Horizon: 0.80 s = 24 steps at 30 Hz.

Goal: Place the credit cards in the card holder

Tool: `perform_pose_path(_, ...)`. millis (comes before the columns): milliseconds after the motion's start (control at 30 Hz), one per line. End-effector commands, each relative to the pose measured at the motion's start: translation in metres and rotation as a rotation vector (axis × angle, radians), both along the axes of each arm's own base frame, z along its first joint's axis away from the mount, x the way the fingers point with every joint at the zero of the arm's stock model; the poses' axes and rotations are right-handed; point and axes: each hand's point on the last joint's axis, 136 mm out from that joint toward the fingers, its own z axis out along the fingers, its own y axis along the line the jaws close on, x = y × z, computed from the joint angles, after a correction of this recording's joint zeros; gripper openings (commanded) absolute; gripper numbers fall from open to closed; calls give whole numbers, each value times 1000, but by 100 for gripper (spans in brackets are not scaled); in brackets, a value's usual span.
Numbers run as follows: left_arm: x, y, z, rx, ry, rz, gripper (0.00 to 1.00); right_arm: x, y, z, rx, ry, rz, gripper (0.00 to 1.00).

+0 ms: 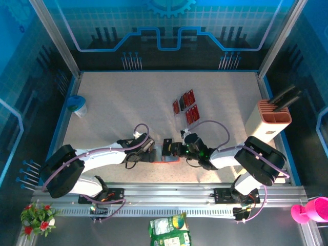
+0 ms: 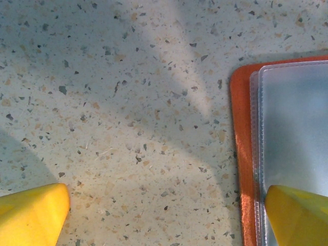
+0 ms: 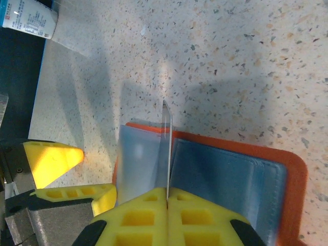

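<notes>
One card holder (image 1: 168, 159), lying open, serves as the reference. Beyond it and slightly to its right lies one cluster of credit cards (image 1: 187, 106), at least four of them red, the exact number not resolvable. Far to its right stands one salmon-and-white box (image 1: 266, 123) with two black handles (image 1: 284, 97), far to its left one white cup (image 1: 78, 107), and nearer than it one bunch of red flowers (image 1: 37, 215), one green packet (image 1: 169, 230) and one pink object (image 1: 312, 210).
</notes>
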Motion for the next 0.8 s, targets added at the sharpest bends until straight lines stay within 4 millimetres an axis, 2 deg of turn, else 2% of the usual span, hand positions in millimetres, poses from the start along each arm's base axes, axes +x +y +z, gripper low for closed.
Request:
perform_pose_path(0, -7, 5, -11, 8, 40, 12, 99, -6, -1, -2, -6, 2, -1, 0)
perform_pose_path(333, -7, 4, -9, 2, 39, 13, 99, -9, 5, -6, 15, 19, 0, 0)
perform_pose_path(633, 3, -4, 17, -37, -19, 6, 99, -10, -1, -12, 8, 33, -20, 0)
perform_pose_path(767, 3, -4, 11, -29, -6, 5, 99, -11, 0, -13, 11, 38, -19, 0)
